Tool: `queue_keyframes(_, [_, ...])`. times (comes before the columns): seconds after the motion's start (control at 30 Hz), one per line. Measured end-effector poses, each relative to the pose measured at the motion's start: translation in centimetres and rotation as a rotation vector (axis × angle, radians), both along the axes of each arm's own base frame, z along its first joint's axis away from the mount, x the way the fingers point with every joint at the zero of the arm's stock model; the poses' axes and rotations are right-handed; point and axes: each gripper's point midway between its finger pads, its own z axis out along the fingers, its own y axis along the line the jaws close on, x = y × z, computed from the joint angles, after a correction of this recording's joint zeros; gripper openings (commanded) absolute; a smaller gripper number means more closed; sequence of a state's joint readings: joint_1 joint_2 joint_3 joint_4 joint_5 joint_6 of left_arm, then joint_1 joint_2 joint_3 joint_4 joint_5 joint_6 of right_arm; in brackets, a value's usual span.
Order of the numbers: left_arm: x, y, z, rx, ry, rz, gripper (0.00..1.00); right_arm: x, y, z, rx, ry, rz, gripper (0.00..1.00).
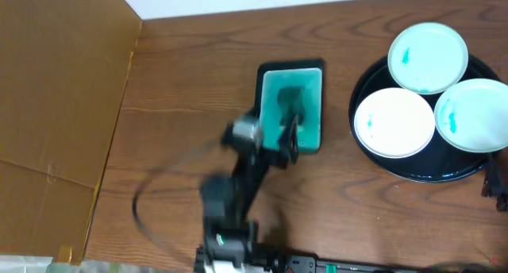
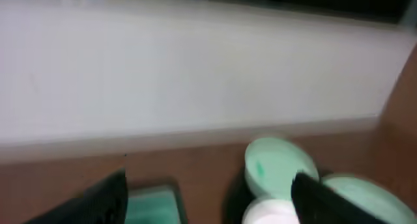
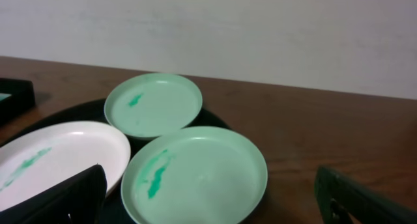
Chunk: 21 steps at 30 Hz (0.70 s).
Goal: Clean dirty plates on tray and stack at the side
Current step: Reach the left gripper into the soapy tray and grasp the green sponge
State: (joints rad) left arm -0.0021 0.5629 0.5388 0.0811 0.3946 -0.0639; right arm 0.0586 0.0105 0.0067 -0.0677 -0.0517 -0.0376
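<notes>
Altogether three teal-smeared plates [image 1: 427,57] on black tray [image 1: 397,168].

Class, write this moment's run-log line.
left hand: open, above sponge dish | right hand: open, near tray | plates: three on tray, smeared

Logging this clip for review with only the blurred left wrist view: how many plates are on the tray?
Observer: Overhead shows three plates, all on the tray, none set on the table beside it.
Reviewer: All dirty?
Observer: The right wrist view shows teal smears on all three, even the white plate.
Reviewer: And the right gripper?
Observer: The right gripper is open and empty, facing the plates.
</notes>
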Motion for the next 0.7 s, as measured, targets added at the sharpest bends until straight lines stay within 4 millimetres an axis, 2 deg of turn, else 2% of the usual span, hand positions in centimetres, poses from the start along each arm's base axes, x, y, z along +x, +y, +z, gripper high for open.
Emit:
queue_keyframes(0.17, [6.2,-0.6,-2.4,0.018,0.436,-0.039,0.8,0.0,0.0,0.0,0.0,0.002,0.0,0.99])
queue_keyframes(0.3, [9.7,-0.9,-5.0,0.029,0.597,-0.067,0.8,0.0,0.0,0.0,0.0,0.001,0.0,0.99])
queue_keyframes(0.33, [10.5,-0.7,-6.5,0.029,0.671,-0.052,0.8,0.0,0.0,0.0,0.0,0.002,0.0,0.99])
queue_keyframes(0.47, [12.6,1.4,-10.1,0.039,0.893,0.093,0.8,0.0,0.0,0.0,0.0,0.001,0.0,0.99])
queue_keyframes(0.6, [14.5,2.9,-12.8,0.057,0.978,0.189,0.8,0.0,0.0,0.0,0.0,0.001,0.0,0.99])
queue_keyframes(0.7, [14.9,3.4,-15.8,0.069,1.054,0.225,0.8,0.0,0.0,0.0,0.0,0.001,0.0,0.99])
